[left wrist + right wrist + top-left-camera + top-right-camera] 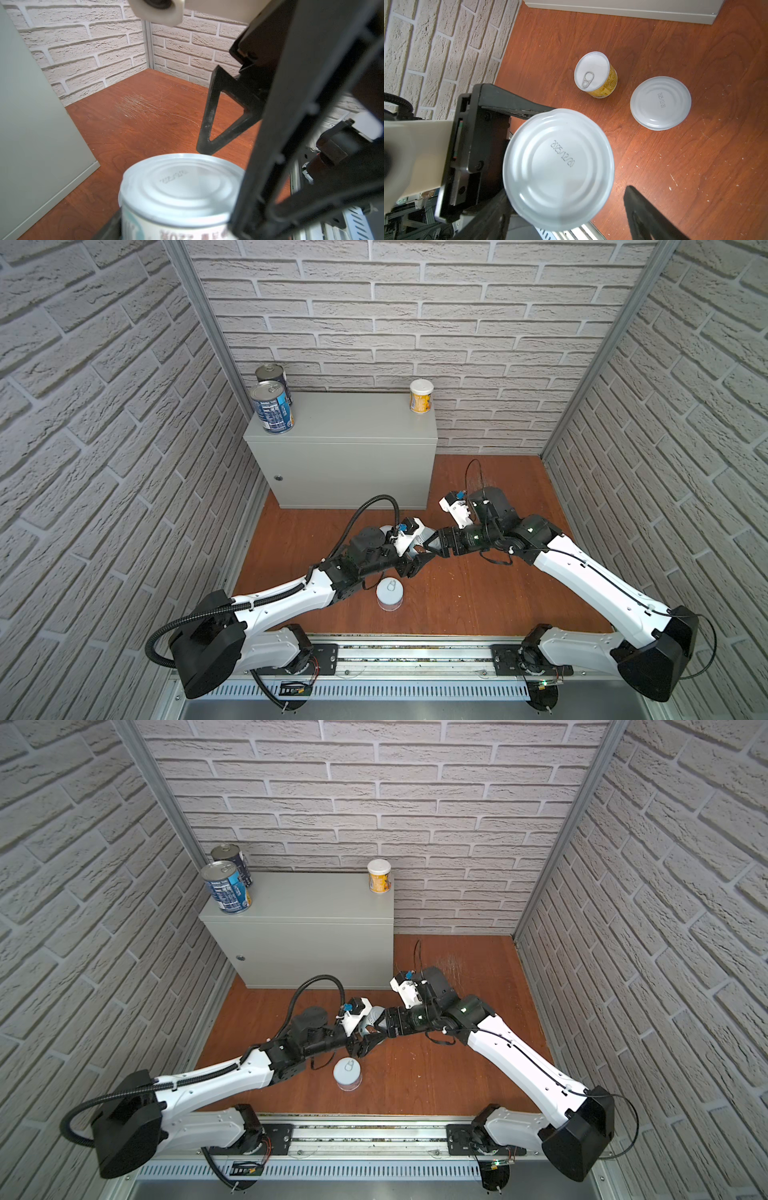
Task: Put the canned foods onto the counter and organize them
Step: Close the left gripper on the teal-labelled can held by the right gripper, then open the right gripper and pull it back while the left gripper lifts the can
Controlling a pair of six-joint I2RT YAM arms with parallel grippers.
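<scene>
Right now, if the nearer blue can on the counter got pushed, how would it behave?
The nearer blue can is tall and upright, so a high push would probably tip it. It stands close to a front corner of the counter, so it might fall off. Round and seemingly rigid, it would likely roll once down.

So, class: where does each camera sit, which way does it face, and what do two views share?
Both top views: overhead, looking down toward the back wall; left pincer and right pincer nearly meet before the counter.
Left wrist: behind its pincer, facing the held can; own fingers show.
Right wrist: looks down on that can; own finger shows.
Shared: the held can.
</scene>
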